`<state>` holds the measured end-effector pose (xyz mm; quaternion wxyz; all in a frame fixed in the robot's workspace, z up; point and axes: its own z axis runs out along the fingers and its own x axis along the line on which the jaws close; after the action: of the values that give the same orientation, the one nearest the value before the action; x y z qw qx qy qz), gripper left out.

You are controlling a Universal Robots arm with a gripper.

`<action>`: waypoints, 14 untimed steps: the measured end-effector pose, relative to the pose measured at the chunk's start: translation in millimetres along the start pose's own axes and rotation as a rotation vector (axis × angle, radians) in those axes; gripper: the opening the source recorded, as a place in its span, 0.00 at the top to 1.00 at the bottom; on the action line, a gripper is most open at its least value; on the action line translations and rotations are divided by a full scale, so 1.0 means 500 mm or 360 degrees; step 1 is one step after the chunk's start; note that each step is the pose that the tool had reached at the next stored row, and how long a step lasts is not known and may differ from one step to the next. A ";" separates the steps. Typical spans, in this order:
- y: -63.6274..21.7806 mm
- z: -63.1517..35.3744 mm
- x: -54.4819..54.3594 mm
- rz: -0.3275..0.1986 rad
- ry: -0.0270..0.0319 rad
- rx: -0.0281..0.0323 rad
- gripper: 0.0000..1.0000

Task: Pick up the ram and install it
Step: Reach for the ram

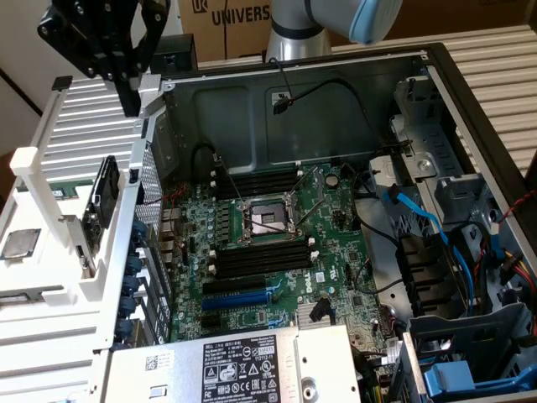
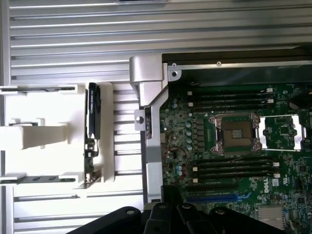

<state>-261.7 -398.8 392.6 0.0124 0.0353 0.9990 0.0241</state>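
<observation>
Dead centre sits the open computer case (image 1: 252, 109), with the motherboard (image 1: 336, 227) facing up inside it. Around the case is a ribbed metal table (image 2: 73, 44). Just outside the case, against its wall on the exterior view's left, there's a white plastic holder (image 2: 34, 134). The power supply (image 1: 243, 365) sits at the case's near edge in the exterior view.

The robot arm (image 1: 336, 21) comes in from behind the case's far wall. The gripper (image 1: 130, 99) hangs above the case's far corner on the exterior view's left. Its fingers are pressed together and, far as I can see, nothing's between them.

The ram (image 1: 101, 201) is outside the case, standing on edge in that white holder, clear of the gripper.

Inside the case, two banks of black memory slots (image 1: 256, 180) flank the CPU socket (image 1: 264, 220). A blue slot (image 1: 239, 296) lies over toward the power supply.
</observation>
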 end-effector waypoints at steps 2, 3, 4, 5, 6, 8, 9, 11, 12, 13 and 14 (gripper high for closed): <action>-0.001 -0.001 0.018 0.0000 0.00001 0.00001 0.90; -0.002 -0.001 0.027 0.0000 -0.00001 0.00000 0.90; -0.003 -0.001 0.036 0.0000 -0.00001 0.00000 0.90; -0.003 -0.001 0.045 0.0000 0.00000 0.00000 0.90; -0.004 -0.001 0.055 0.0000 0.00000 0.00000 0.90; -0.005 -0.002 0.073 0.0000 -0.00001 0.00000 0.90; -0.006 -0.002 0.082 0.0000 -0.00001 -0.00001 0.90; -0.007 -0.003 0.100 0.0000 0.00002 0.00002 0.90; -0.008 -0.003 0.109 0.0000 0.00001 0.00001 0.90; -0.008 -0.003 0.118 0.0000 0.00001 0.00001 0.90; -0.009 -0.003 0.127 0.0000 0.00000 0.00001 0.90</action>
<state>-325.5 -398.8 392.6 0.0124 0.0353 0.9990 0.0241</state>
